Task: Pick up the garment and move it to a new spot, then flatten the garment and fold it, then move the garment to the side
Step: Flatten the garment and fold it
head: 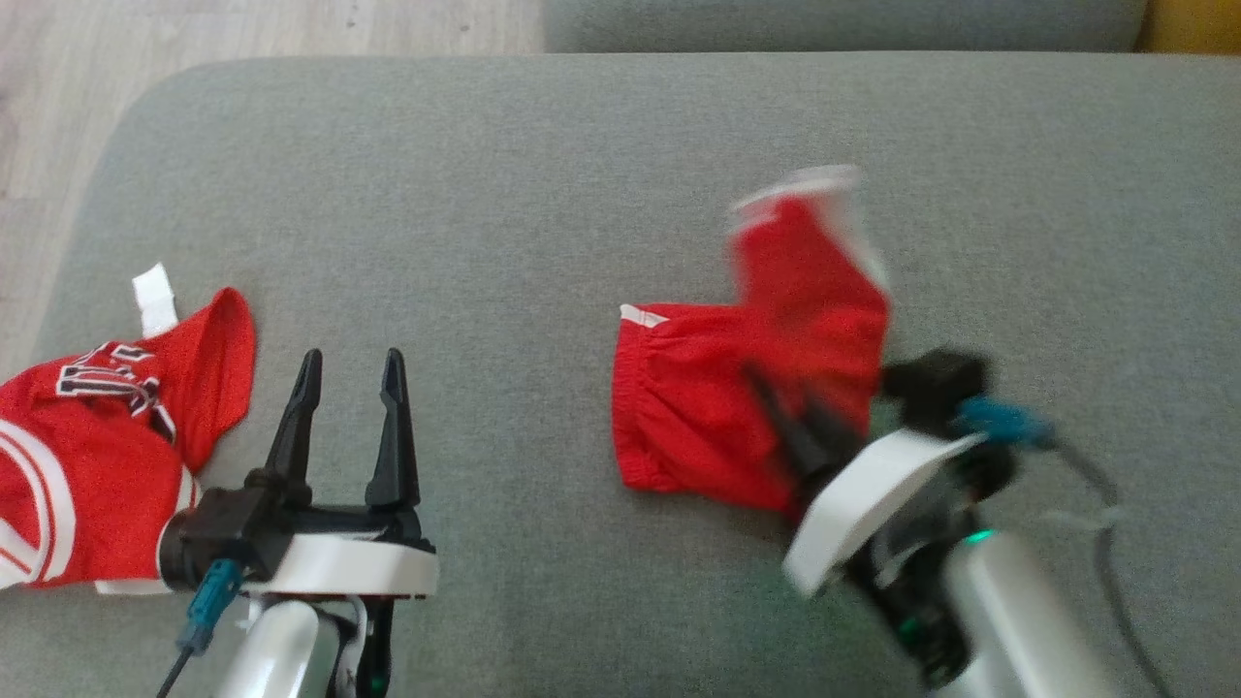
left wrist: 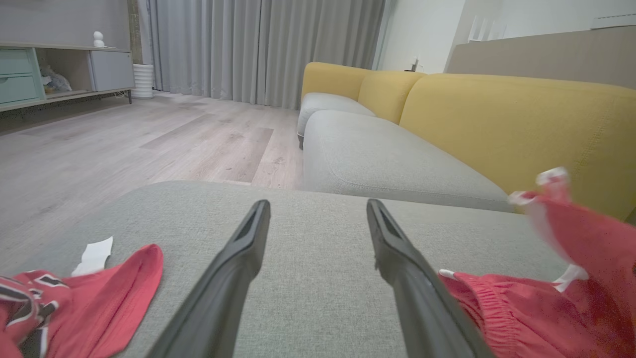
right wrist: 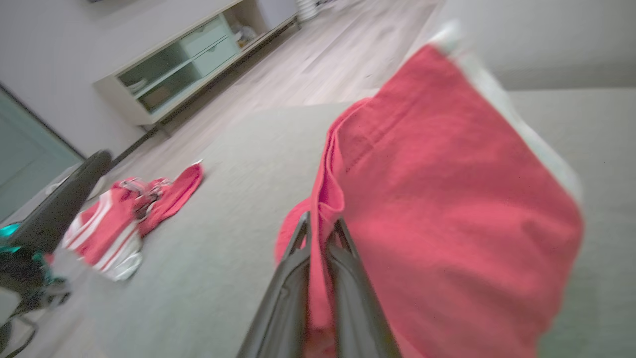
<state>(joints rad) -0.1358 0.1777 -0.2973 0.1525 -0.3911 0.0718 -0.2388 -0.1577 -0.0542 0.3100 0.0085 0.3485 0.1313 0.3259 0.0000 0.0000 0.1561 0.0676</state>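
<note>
right tool [right wrist: 321, 223] pinches shorts [head: 698, 407]; left tool [head: 351, 373] wide, idle. Shorts only partly off sofa [head: 543, 194], grip firm.

The shorts [head: 717, 407] are of red cloth, matt and soft, gathered in small creases at the waistband, with white cloth trim at the hem. The jersey [head: 87, 465] is a thinner red cloth with a slight sheen and white stripes. The seat [head: 543, 174] is covered in grey woven cloth, matt and a little rough. The backrest [left wrist: 497, 124] has the same weave in yellow. The fingers [left wrist: 238, 278] of the left claw [head: 351, 364] look like black plastic, smooth and matt, and so do those of the right claw [right wrist: 323, 223]. The left wrist cover [head: 339, 572] is glossy white plastic and the forearm [head: 276, 650] is silvery, like metal. The floor [left wrist: 124, 144] is pale wood, smooth, with a dull shine.
</note>
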